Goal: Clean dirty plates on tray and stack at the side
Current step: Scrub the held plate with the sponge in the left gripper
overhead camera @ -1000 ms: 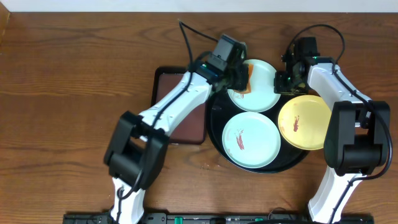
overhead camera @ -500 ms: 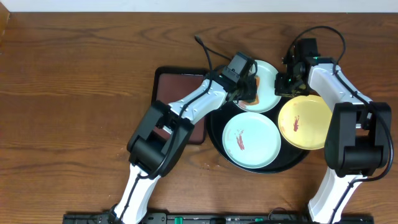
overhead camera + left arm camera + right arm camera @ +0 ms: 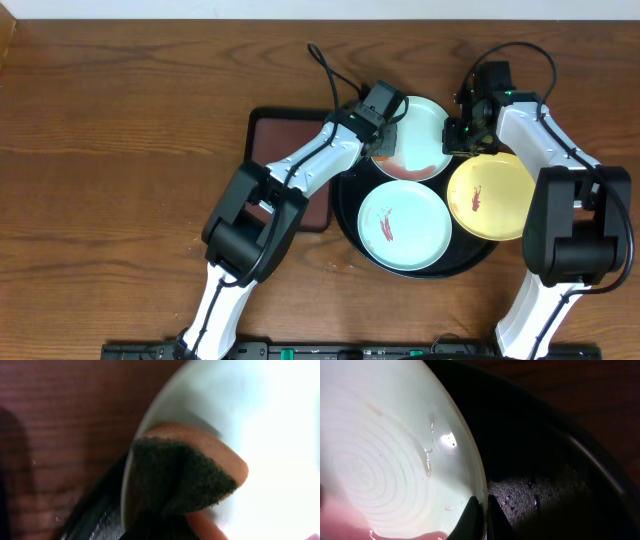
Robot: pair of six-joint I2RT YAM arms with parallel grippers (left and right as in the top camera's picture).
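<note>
**Ana:** Dark wooden surface all round, with the black tray right of centre. What's changed on it?

**Ben:** Only the upper plate, at the tray's top edge. Its stain has been dragged into a reddish film along the lower rim. The mint plate below it and the yellow plate at lower right lie as they did, each with its smear (neither looks touched).

**Ana:** And the sponge?

**Ben:** It was over the plate's left half a moment back; now it's drawn down to the lower-left rim, scouring side up. The left pincer looks clamped on it.

**Ana:** The other one?

**Ben:** The right pincer is pinched on the same plate's right rim, one finger inside and one outside, steadying it.

**Ana:** So, early days?

**Ben:** I'd say so: first plate smeared rather than clean, two to go, nothing stacked at the side.
</note>
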